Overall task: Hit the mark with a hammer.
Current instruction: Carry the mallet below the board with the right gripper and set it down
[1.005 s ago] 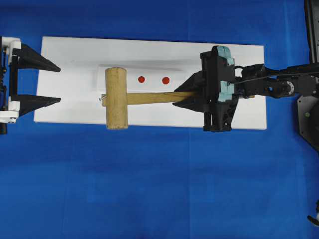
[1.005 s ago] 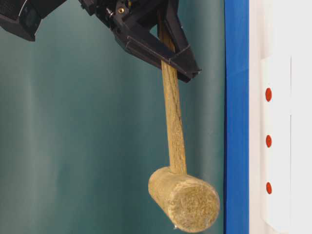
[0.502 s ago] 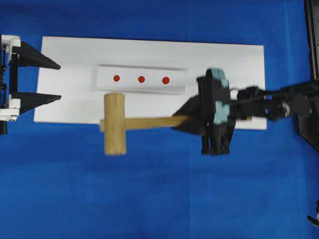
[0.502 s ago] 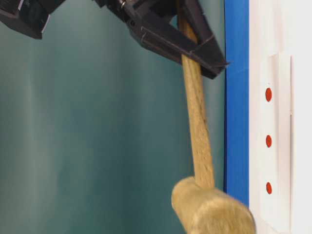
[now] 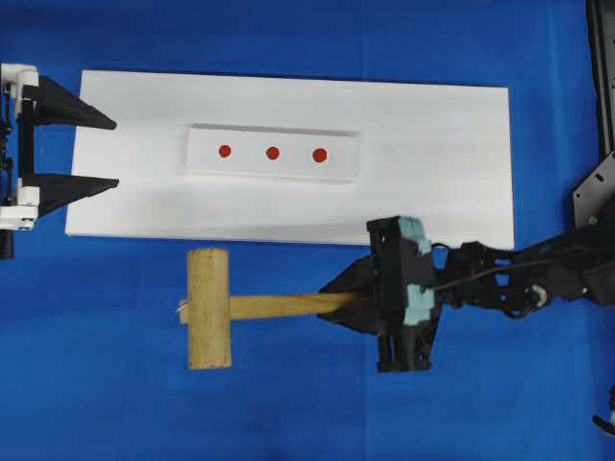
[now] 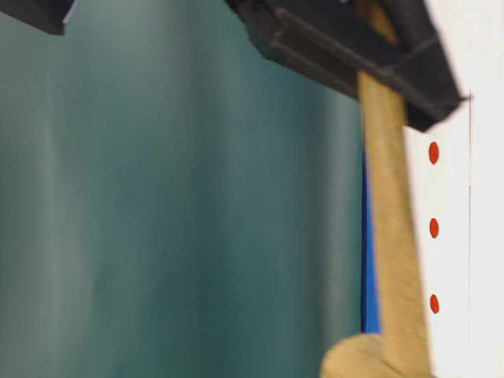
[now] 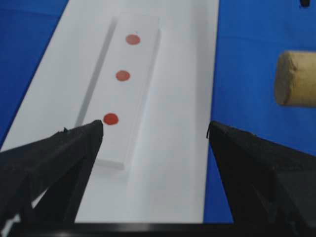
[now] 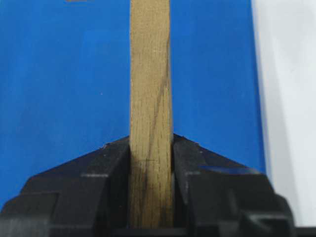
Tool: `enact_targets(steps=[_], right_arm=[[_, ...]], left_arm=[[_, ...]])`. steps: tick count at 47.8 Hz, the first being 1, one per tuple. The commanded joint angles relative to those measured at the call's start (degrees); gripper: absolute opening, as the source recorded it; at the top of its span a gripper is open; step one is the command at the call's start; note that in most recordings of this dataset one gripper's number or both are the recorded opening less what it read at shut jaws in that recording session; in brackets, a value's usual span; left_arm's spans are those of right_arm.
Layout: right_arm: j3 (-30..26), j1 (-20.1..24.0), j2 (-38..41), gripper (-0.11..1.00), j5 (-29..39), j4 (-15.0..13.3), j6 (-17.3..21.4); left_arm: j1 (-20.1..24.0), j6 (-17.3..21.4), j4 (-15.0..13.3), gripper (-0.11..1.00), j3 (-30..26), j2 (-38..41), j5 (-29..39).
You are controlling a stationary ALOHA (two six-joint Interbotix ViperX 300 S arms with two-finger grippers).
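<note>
The hammer (image 5: 209, 307), a light wooden mallet, lies level over the blue cloth just in front of the white board (image 5: 432, 125), head to the left. My right gripper (image 5: 332, 304) is shut on its flat handle (image 8: 150, 98); the handle (image 6: 390, 228) looks blurred at table level. Three red marks (image 5: 272, 153) sit in a row on a raised white strip (image 5: 341, 158), clear of the hammer. My left gripper (image 5: 115, 154) stands open at the board's left end, nothing between its fingers (image 7: 74, 148). The nearest mark (image 7: 111, 118) is just beyond its left tip, and the hammer head (image 7: 296, 79) shows at the right.
Blue cloth (image 5: 288, 403) covers the table all round the board. The right arm (image 5: 519, 283) stretches in from the right edge over the cloth. A teal backdrop (image 6: 157, 197) fills the table-level view.
My right gripper has carried the hammer off the board toward the near side, over the blue cloth. The leftmost mark, covered by the head before, now shows. The left gripper has not moved.
</note>
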Motion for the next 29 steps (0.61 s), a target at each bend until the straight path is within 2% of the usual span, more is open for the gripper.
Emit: enact_targets(steps=[1,29], right_arm=[[-2.29,0.35,0.79,0.08,-1.58,0.62,0.09],[-7.82,2.11,15.82,0.08,-2.9,3.08,0.18]], left_arm=[[0.09,0.18,0.0,0.84,-0.53,0.18,-0.79],[0.18,0.18,-0.09,0.84,0.62,0.35,-2.11]])
